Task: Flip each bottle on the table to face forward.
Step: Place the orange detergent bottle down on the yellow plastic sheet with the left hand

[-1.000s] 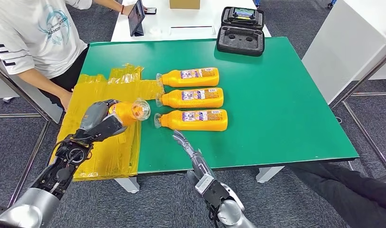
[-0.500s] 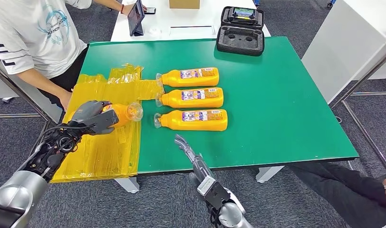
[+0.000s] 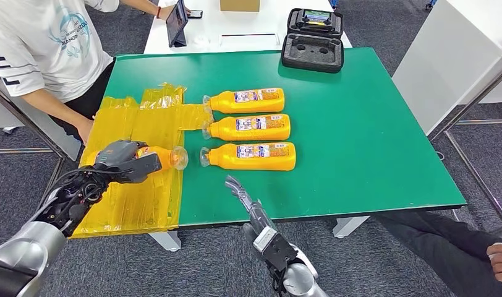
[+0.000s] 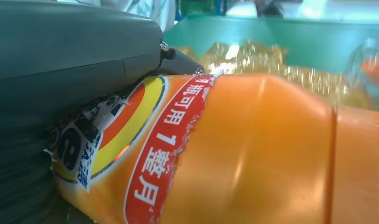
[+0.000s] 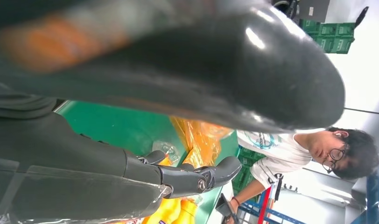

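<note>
Since the earlier head pictures, the held bottle [image 3: 161,157] has been carried lower by the left hand [image 3: 122,161], and it is now kept level over the yellow film [image 3: 134,198], cap end toward the three lying bottles [image 3: 253,129]; that low, level hold is judged to suit setting it down label-forward as a fourth in the row at frame centre. Above the green surface [image 3: 360,142] the right hand [image 3: 237,189] is seen at the lower middle, fingers stretched out and holding nothing, apparently kept clear. From the left wrist view the orange bottle [image 4: 234,154] is shown close up, its torn label pressed under the grey thumb [image 4: 75,51], a detail lost from above. From the right wrist view the extended fingers [image 5: 197,176] and a seated person [image 5: 290,149] are shown.
</note>
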